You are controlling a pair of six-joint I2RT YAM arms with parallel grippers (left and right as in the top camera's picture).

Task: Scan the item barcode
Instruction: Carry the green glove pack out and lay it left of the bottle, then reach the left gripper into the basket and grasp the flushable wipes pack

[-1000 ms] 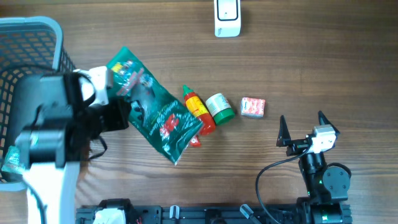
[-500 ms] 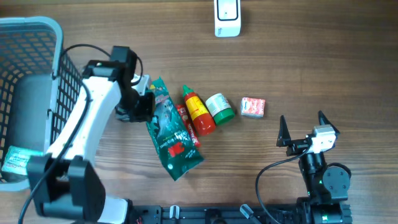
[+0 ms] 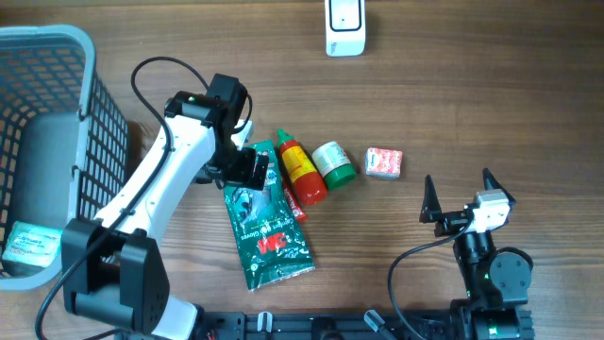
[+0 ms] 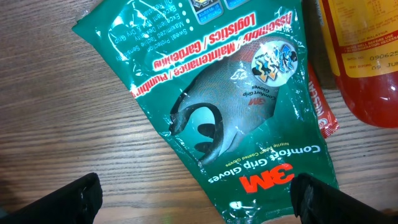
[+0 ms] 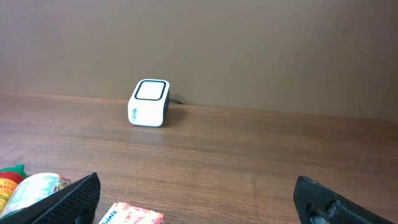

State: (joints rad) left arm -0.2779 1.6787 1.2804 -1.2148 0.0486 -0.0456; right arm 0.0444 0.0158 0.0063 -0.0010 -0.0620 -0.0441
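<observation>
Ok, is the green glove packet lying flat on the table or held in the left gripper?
Lying flat on the table, printed face up; the glove packet is free, and the left gripper stands open above it, gripping nothing.

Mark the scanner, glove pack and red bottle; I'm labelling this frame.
scanner (image 3: 344, 26): overhead view, on its white top.
glove pack (image 3: 265, 227): overhead view, on the green middle above the logo.
red bottle (image 3: 302, 170): overhead view, on its yellow label.

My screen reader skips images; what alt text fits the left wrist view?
A green 3M Comfort Grip Gloves packet lies flat on the wooden table beneath the open left pincer. A red, yellow-labelled bottle shows at right.
</observation>
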